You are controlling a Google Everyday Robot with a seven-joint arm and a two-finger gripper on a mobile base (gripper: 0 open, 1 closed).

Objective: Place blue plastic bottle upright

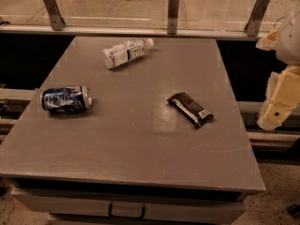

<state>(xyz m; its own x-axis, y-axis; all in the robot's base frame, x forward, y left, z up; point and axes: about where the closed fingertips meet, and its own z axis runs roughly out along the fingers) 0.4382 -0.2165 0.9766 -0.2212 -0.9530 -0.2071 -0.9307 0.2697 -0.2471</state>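
The blue plastic bottle [125, 52] lies on its side near the far edge of the grey table [140, 139]. Its white cap points to the right and its pale blue-and-white label faces up. My gripper [277, 108] hangs off the table's right side, beyond the edge and well to the right of the bottle. It holds nothing that I can see.
A crushed dark blue drink can [66, 99] lies on its side at the table's left. A flat black snack wrapper [190, 109] lies right of centre. A glass railing with metal posts [173, 13] runs behind the table.
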